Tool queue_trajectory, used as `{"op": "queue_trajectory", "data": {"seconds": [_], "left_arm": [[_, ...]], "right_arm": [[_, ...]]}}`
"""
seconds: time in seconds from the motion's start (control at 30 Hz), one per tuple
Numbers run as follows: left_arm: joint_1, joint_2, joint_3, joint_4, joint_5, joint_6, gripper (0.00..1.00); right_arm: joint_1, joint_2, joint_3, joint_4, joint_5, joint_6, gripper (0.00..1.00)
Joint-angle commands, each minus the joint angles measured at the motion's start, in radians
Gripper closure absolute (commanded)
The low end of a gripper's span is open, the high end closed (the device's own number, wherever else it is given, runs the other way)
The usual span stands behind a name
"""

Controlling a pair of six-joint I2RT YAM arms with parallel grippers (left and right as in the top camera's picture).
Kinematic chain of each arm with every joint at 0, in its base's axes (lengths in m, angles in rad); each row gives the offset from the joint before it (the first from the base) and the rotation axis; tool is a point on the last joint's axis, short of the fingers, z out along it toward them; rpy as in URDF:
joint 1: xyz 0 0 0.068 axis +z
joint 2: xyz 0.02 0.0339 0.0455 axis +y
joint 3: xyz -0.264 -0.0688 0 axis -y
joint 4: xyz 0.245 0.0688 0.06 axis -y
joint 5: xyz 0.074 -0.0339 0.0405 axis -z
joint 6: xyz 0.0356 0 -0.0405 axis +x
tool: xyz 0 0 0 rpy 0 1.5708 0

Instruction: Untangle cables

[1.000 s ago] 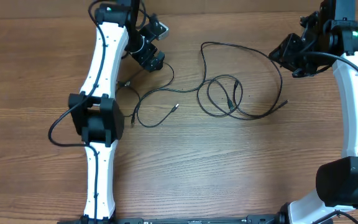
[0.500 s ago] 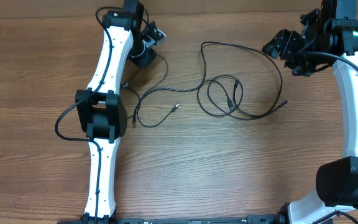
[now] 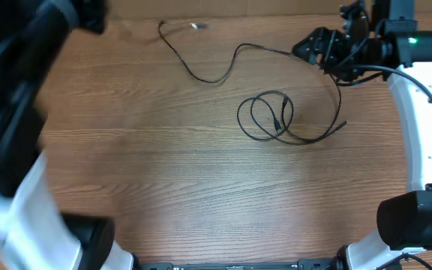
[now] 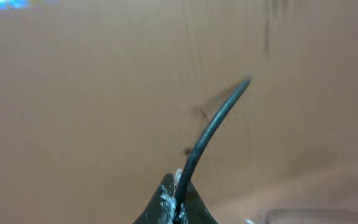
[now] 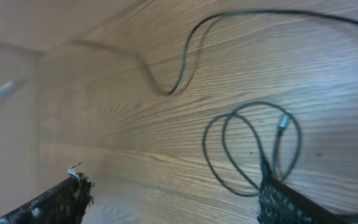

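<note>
Left pincer (image 4: 178, 205) is clamped on a thin black cord (image 4: 210, 127), which rises from between its fingertips and curves off to a blurred end against a plain tan background. In the overhead view the white-and-black left arm (image 3: 21, 150) is a large blur close to the camera, so its pincer cannot be made out there, nor can one tell whether the held cord is part of what lies below. The right pincer (image 5: 174, 186) has its fingers spread wide, gripping nothing, and hovers at the far right of the brown wood-grain counter (image 3: 201, 195). On that counter a long thin black cable (image 3: 214, 80) snakes from the far edge, dips, and runs toward the right pincer, then appears to drop down into a double loop (image 3: 239, 117) near the middle of the counter. The step in hand looks like separating strands: one cord lifted clear while the right arm lines up on the remaining tangle. Next, the right pincer probably needs to descend and close on the cable just beside the loop, then draw it outward gently so the loop opens rather than tightens.
</note>
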State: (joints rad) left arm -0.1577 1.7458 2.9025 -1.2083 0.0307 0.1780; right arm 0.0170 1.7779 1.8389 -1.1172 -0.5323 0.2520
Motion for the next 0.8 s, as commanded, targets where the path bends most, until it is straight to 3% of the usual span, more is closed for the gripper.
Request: {"op": "queue_trajectory", "data": {"seconds": [0.0,0.2,0.27,0.53,0.77], "left_arm": [[-0.003,-0.007,-0.025,0.027,-0.127,-0.041,0.96],[0.005,-0.032,-0.031,-0.021,-0.527,-0.098,0.96],[0.03,-0.02,-0.041,-0.063,-0.576,-0.136,0.96],[0.214,0.113,-0.097,-0.177,-0.576,-0.4,0.96],[0.404,0.26,-0.102,-0.125,-0.545,-0.396,0.96]], "right_arm": [[0.018,-0.002,0.014,0.01,0.0,-0.018,0.15],[0.021,-0.001,0.014,0.002,0.0,-0.018,0.14],[0.021,-0.001,0.014,-0.003,0.0,-0.018,0.14],[0.022,-0.001,0.013,-0.068,0.0,-0.018,0.14],[0.035,-0.001,0.013,-0.088,0.0,-0.018,0.2]]}}
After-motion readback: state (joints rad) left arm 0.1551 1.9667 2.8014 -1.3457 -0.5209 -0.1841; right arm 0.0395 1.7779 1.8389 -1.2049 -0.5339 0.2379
